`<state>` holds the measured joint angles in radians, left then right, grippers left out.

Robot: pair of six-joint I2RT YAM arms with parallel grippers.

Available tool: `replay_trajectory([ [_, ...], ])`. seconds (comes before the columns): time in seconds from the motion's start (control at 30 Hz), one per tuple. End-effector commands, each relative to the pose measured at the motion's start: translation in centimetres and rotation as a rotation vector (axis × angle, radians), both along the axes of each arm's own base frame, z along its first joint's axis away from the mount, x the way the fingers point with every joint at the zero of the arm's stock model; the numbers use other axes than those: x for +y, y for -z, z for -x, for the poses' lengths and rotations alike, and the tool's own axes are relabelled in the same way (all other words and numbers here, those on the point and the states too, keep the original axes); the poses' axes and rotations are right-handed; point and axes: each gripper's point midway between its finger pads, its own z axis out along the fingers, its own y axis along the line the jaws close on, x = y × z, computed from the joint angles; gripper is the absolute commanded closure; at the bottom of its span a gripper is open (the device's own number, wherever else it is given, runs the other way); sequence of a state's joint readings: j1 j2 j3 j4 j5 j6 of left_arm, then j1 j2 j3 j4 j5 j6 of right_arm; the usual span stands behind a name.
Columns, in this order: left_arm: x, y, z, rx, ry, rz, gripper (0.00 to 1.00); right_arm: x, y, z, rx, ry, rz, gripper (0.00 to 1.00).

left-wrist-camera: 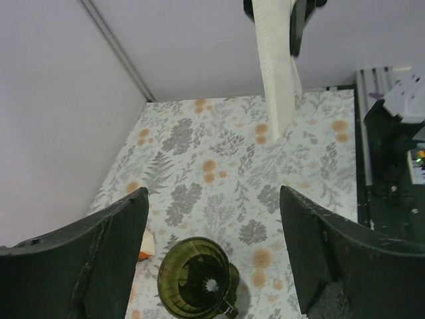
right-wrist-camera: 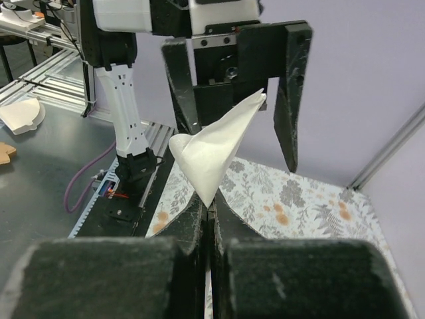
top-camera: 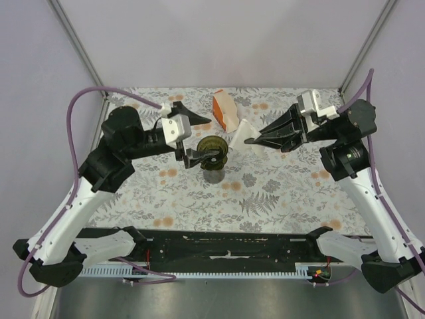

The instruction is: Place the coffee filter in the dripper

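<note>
Left tool (top-camera: 212, 139) open, one finger high above dripper (top-camera: 214, 150), orange pack (top-camera: 226, 110) just behind; free room in front & rt.

Pale lilac walls (top-camera: 199, 40) enclose a floral-patterned tabletop (top-camera: 279, 193).

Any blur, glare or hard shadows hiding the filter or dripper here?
Top view: even light, sharp, no glare on the dark green ribbed funnel dripper. Left wrist view: thin white paper coffee filter clear, not overexposed. Right wrist view: right hand's near fingers blurred, filter crisp.

coffee filter (right-wrist-camera: 211, 156): you see plain white
dripper (left-wrist-camera: 180, 267): dark olive green
tabletop (top-camera: 285, 194): grey-and-orange floral print
pack (top-camera: 224, 110): orange, cream
</note>
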<state>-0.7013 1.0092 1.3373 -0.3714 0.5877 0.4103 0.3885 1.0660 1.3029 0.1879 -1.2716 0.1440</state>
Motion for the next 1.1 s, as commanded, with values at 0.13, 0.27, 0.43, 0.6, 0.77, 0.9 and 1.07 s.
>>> replay_trajectory([
  [0.13, -1.7, -4.7, 3.4, 0.292, 0.189, 0.004, 0.15, 1.8, -3.5, 1.6, -0.112, -0.154, -0.057, 1.00],
  [0.27, -1.5, -4.3, 4.0, 0.270, 0.219, -0.008, 0.17, 2.2, -3.9, 1.3, -0.110, -0.141, -0.075, 1.00],
  [0.43, -2.2, -4.4, 3.1, 0.287, 0.206, 0.009, 0.22, 3.4, -3.9, 1.7, -0.101, -0.175, -0.085, 1.00],
  [0.6, -2.5, -3.6, 3.2, 0.271, 0.242, -0.012, 0.41, 3.8, -3.7, 1.5, -0.091, -0.182, -0.081, 1.00],
  [0.77, -2.5, -2.7, 3.5, 0.267, 0.256, -0.029, 0.77, 4.3, -3.2, 0.9, -0.064, -0.190, -0.065, 1.00],
  [0.9, -2.3, -2.3, 2.5, 0.262, 0.195, -0.028, 0.98, 4.5, -2.7, 0.3, -0.039, -0.178, -0.047, 0.83],
  [1.07, -1.0, -1.7, 1.0, 0.255, 0.049, -0.017, 0.98, 3.4, -2.1, -3.1, -0.021, 0.148, -0.041, 0.17],
])
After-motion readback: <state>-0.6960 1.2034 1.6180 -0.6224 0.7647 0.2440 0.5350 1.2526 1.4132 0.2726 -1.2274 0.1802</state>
